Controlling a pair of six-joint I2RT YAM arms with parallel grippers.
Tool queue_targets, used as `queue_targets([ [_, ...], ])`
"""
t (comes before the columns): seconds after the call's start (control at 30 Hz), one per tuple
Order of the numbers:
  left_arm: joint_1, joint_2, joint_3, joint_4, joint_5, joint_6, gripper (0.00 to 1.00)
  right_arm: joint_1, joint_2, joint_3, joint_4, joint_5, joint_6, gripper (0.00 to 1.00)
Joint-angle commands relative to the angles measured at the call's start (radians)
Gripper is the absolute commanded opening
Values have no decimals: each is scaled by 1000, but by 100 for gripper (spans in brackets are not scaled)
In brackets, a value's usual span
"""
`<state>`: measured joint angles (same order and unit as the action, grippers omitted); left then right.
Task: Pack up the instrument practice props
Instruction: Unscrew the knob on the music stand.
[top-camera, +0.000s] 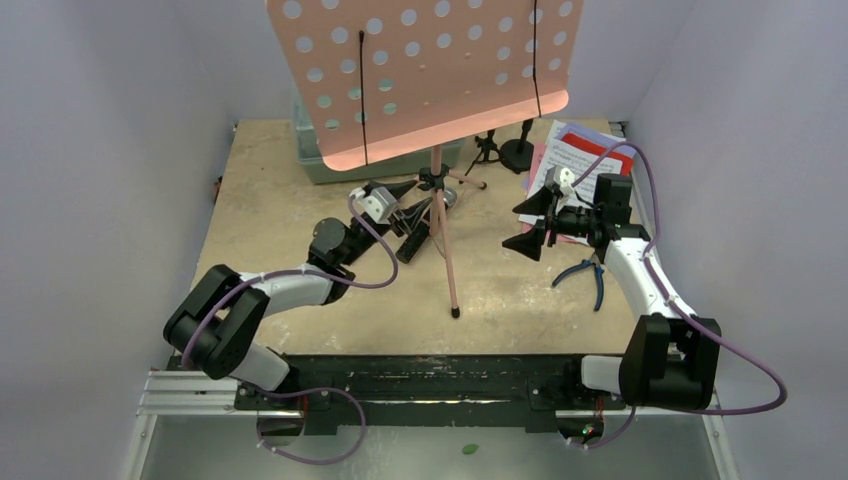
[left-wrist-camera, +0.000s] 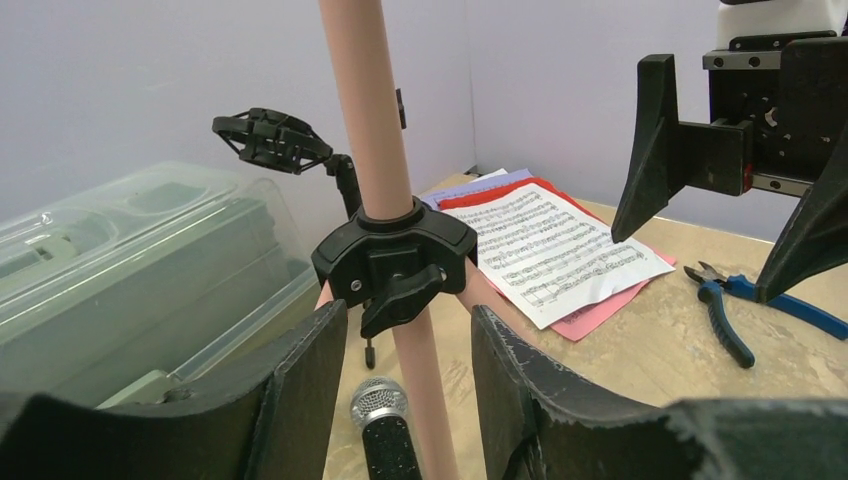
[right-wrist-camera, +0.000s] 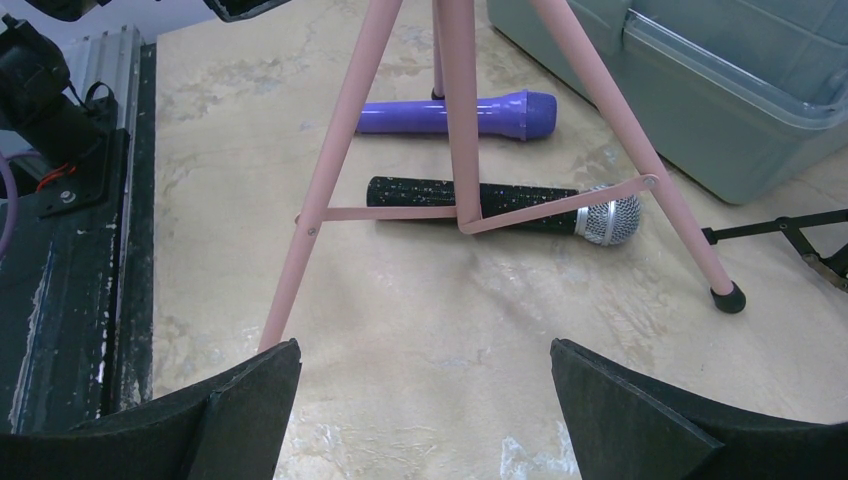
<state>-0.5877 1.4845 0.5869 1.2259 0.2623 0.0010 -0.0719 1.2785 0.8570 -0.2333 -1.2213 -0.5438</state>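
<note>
Left gripper (left-wrist-camera: 408, 325): released, jaws part-way apart, one finger on each side of the pink tripod (left-wrist-camera: 372, 120) tube, just under its black clamp collar (left-wrist-camera: 395, 255). Narrow gap on both sides; no contact to be seen. Collar lever hanging down toward the gap between the fingertips. Directly below these jaws, flat on the table (left-wrist-camera: 640, 370): black silver-headed microphone (left-wrist-camera: 380, 425), mesh head uppermost in the wrist view, just left of the tube. Beyond the jaws and left: grey-green plastic case (left-wrist-camera: 120, 270), clear lid on. Beyond and slightly left, higher than the collar: small black mic mount (left-wrist-camera: 272, 140) on its stalk. Beyond and right: sheet-music pages (left-wrist-camera: 550, 250), white printed sheet on top of red and pale purple ones, flat on the table. Further right, blue-handled pliers (left-wrist-camera: 735, 310), under the other arm's fingers.

Right gripper (right-wrist-camera: 422, 350): spread wide, grasping nothing, hovering above bare table, facing the tripod from the opposite side. Ahead of these jaws, three pink legs with thin braces; lower end of the nearest leg passing behind the left finger in the wrist view, contact impossible to tell. Past the legs, the black microphone lying crosswise, silver head to the right. Past that, parallel to it, purple microphone (right-wrist-camera: 455, 113). Ahead and right, a corner of the case.

High above both grippers: perforated pink tray (top-camera: 430, 70), tilted, atop the tube.
</note>
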Motion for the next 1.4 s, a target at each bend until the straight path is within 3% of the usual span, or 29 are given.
queue_targets([
  [0.0,-17,9,37,54,-29,29,47,5,2,27,-16,-15,-22,99],
  [0.13,-25,18,35,65,-48,7,41,4,4,27,-18,-15,-24,99],
  [0.43,-27,22,11,90,-171,-217,14,5,3,30,-25,-17,-30,99],
  [0.6,-27,-15,44,-72,-331,-477,5,4,4,30,-27,-17,-31,99],
  [0.77,-27,-43,75,-208,-356,-681,4,4,2,30,-28,-17,-33,99],
  [0.87,-26,-61,86,-285,-350,-772,12,4,3,31,-30,-17,-33,99],
  [1.03,-26,-93,96,-361,-316,-844,33,4,1,31,-31,-19,-33,99],
  [1.2,-26,-143,73,-385,-323,-813,56,4,-1,32,-32,-20,-34,99],
  [1.37,-12,-197,25,-380,-272,-709,64,4,-1,33,-33,-21,-35,99],
])
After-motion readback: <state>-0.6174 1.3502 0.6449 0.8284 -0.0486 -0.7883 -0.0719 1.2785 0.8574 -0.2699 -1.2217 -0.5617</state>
